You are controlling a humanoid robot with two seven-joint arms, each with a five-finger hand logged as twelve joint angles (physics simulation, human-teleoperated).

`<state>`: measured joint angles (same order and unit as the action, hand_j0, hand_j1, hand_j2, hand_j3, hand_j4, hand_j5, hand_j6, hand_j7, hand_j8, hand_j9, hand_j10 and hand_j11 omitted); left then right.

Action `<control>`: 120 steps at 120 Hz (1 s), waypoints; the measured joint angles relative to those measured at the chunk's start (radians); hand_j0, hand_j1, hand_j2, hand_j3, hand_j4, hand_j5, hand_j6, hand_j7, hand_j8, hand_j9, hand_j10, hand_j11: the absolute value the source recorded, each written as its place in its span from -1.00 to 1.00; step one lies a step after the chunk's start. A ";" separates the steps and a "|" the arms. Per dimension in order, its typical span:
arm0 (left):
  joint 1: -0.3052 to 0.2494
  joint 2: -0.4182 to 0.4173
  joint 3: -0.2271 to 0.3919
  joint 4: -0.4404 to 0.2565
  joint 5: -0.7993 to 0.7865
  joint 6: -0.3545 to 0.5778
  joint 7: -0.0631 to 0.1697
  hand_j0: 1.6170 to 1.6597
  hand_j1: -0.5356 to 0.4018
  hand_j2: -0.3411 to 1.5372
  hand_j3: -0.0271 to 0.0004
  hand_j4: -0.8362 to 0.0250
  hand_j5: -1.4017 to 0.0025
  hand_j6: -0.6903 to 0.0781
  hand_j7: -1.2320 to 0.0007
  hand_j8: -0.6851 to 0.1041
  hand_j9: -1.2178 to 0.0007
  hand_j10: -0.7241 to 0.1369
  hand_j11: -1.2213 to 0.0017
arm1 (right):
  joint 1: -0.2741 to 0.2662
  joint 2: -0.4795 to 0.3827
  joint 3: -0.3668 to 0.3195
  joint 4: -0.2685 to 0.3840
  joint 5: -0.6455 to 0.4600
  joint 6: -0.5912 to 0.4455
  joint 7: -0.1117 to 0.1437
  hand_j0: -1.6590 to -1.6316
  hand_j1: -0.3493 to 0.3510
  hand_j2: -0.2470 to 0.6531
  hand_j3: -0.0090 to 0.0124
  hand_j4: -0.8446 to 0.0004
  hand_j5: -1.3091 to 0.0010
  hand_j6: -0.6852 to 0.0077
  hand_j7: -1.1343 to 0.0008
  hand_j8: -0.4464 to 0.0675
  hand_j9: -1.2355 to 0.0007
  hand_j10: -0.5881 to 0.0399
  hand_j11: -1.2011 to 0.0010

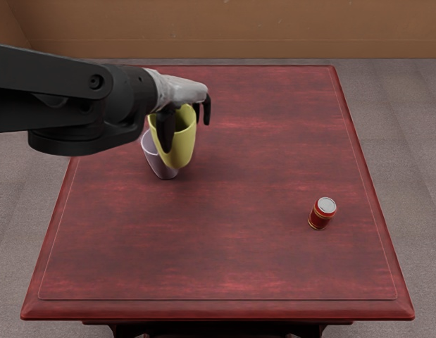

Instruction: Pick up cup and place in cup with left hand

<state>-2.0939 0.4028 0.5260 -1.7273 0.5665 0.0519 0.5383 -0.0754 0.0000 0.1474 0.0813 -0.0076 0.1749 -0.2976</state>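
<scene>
My left hand (184,111) reaches in from the left over the back-left part of the table, its fingers curled around a yellow cup (181,146). The yellow cup is held up, slightly tilted, with its opening upward. Behind it and a little to its left, a pale purple cup (158,165) stands on the table, partly covered by the yellow cup and the hand. From this view I cannot tell whether the two cups touch.
A red can (319,215) with a silver top stands on the right part of the dark red wooden table (225,232). The right arm is out of view.
</scene>
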 joint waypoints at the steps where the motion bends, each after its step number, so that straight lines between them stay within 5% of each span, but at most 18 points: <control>1: 0.000 0.004 0.000 0.000 0.000 0.000 0.000 0.81 -0.12 -0.56 0.97 -0.06 0.15 -0.27 0.04 -0.01 0.02 -0.10 0.04 | 0.000 0.000 0.000 0.000 0.000 0.000 0.000 -0.93 -1.00 -0.45 -0.16 1.00 1.00 0.98 1.00 0.74 1.00 0.87 1.00; 57: 0.024 0.096 0.009 0.020 0.033 0.009 -0.002 0.81 -0.12 -0.56 0.97 -0.06 0.15 -0.27 0.04 0.00 0.02 -0.10 0.04 | -0.001 0.000 0.000 0.000 0.000 0.000 0.000 -0.93 -1.00 -0.45 -0.16 1.00 1.00 0.98 1.00 0.74 1.00 0.87 1.00; 120: 0.081 0.109 0.005 0.050 0.082 0.045 -0.003 0.82 -0.10 -0.57 0.97 -0.06 0.15 -0.30 0.04 -0.03 0.03 -0.12 0.04 | 0.000 0.000 0.000 0.000 0.000 0.000 0.000 -0.93 -1.00 -0.45 -0.16 1.00 1.00 0.98 1.00 0.74 1.00 0.87 1.00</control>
<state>-2.0126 0.5117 0.5312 -1.6774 0.6483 0.0969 0.5357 -0.0754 0.0000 0.1474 0.0813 -0.0076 0.1749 -0.2976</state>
